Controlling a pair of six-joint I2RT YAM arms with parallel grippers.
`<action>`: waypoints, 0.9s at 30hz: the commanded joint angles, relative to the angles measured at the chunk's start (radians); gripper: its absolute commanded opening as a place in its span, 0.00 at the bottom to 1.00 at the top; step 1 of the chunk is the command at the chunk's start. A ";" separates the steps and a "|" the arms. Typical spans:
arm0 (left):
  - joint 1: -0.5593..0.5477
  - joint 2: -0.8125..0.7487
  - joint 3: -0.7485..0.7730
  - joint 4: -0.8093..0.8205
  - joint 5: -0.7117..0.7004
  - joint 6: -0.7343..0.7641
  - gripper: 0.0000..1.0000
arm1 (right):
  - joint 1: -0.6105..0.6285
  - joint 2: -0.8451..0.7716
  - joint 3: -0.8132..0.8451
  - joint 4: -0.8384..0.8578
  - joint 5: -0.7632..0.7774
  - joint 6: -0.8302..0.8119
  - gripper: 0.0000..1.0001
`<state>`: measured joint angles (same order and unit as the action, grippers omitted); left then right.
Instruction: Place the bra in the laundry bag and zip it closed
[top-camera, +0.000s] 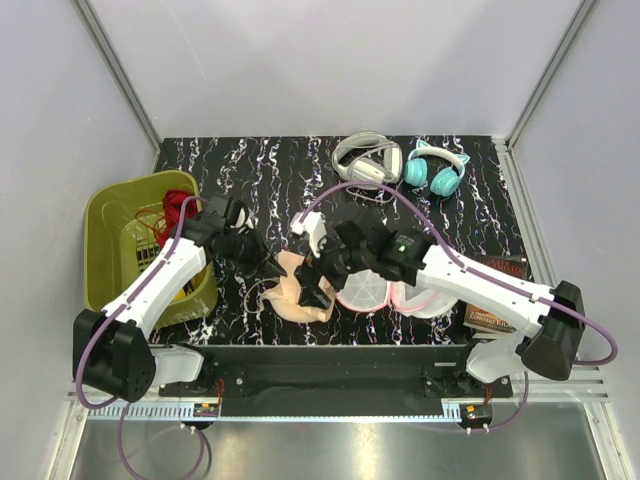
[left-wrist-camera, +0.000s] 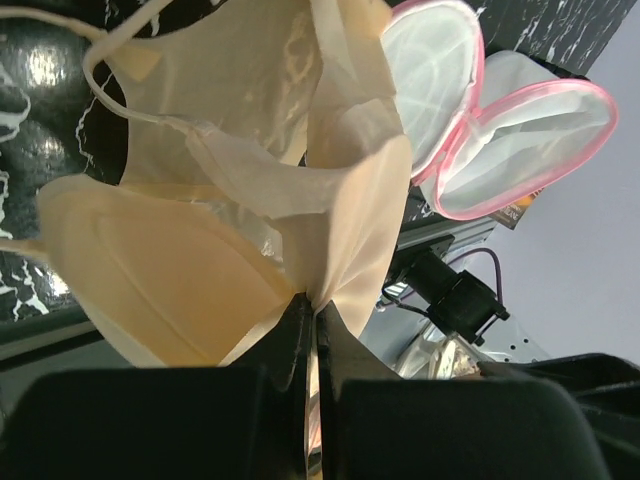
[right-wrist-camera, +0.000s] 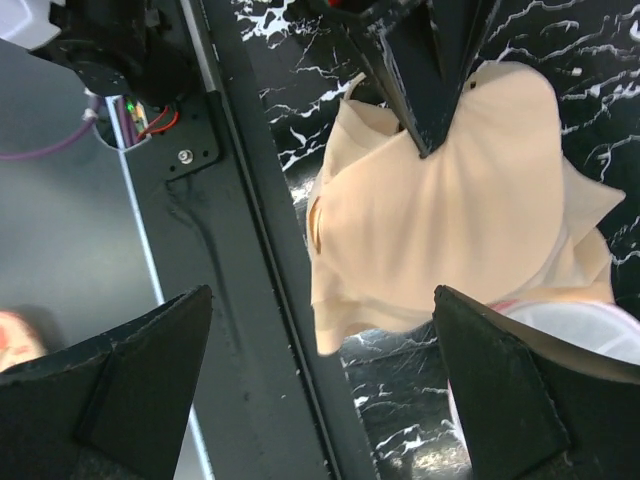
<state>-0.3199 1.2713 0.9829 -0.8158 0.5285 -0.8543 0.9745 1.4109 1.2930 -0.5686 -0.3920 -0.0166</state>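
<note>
Peach fabric of the bra (top-camera: 296, 292) is bunched just beside the open laundry bag (top-camera: 362, 293), left hand (left-wrist-camera: 308, 310) clenched on one fold, right hand (right-wrist-camera: 320, 300) spread wide and empty beside the bag too, so I reckon a dangling bit could end up caught outside the bag.

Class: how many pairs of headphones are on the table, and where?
2. The white headphones lie at the table's far edge; the teal headphones just right of them. None seems hidden.
</note>
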 joint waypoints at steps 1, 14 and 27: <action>-0.004 -0.052 -0.024 0.010 0.059 -0.037 0.00 | 0.067 0.013 -0.015 0.139 0.154 -0.097 1.00; -0.004 -0.029 -0.044 0.006 0.122 -0.058 0.00 | 0.248 0.105 -0.147 0.318 0.505 -0.109 1.00; -0.001 -0.026 -0.036 0.006 0.153 -0.075 0.00 | 0.282 0.163 -0.208 0.426 0.588 -0.069 0.85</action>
<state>-0.3199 1.2499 0.9398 -0.8215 0.6239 -0.9150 1.2427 1.5711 1.0996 -0.2348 0.1574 -0.1066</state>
